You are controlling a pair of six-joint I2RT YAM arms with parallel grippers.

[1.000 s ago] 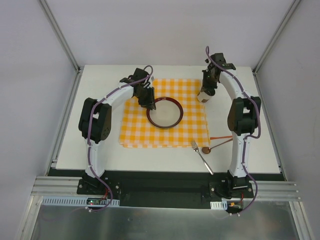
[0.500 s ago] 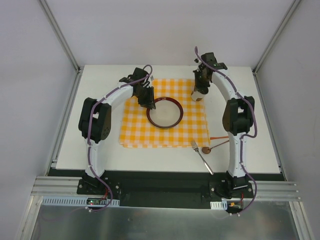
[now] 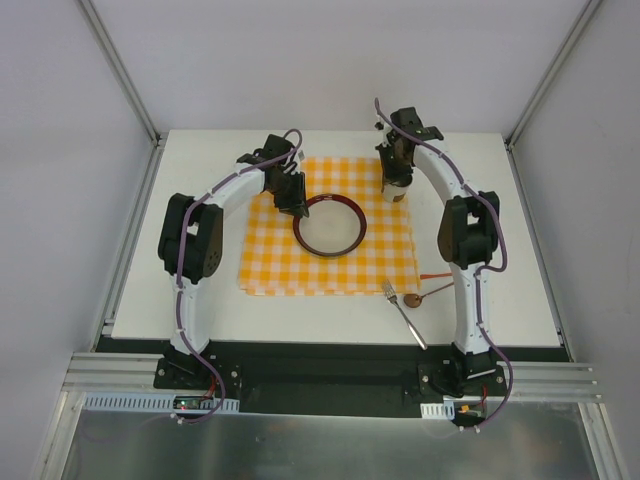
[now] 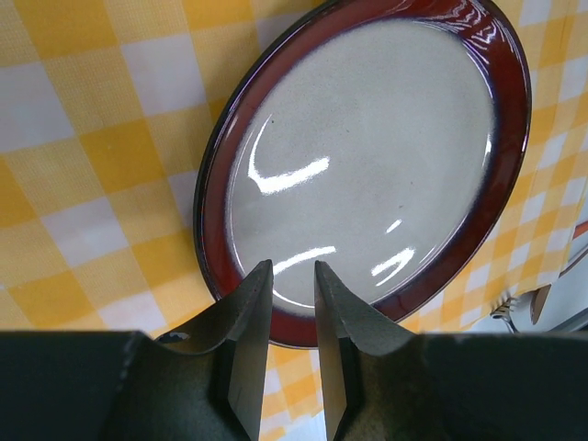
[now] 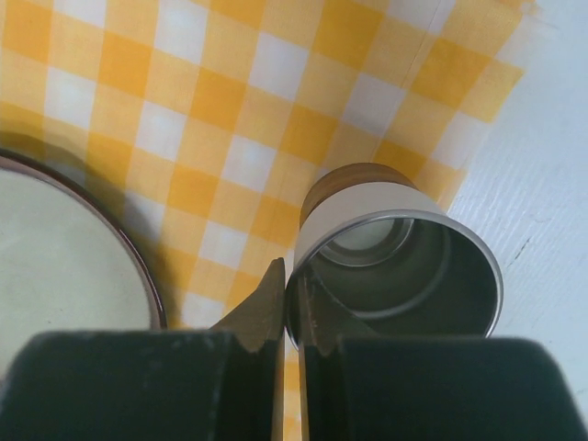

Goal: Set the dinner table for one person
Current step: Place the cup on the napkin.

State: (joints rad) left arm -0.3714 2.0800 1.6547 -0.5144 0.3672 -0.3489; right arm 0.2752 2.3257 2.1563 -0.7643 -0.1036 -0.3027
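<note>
Checking both arms for you. Your right gripper [image 5: 294, 276] is clenched on the cup [image 5: 367, 216], one finger outside the white wall and one inside the metal rim. The cup is upright over the far right corner of the checked cloth [image 3: 270, 260]; can't tell if its brown base touches down. Your left gripper [image 4: 291, 268] is released, jaws a narrow gap apart with nothing between them, tips over the far left rim of the red-rimmed plate [image 4: 367, 165]. The plate sits mid-cloth. The dinner table [image 3: 200, 300] is the white top under everything, with the cloth centred on it. Fork [image 3: 402, 312] and spoon [image 3: 411, 299] lie by the cloth's near right corner, the fork's tines on the cloth's edge and the spoon just off it.
</note>
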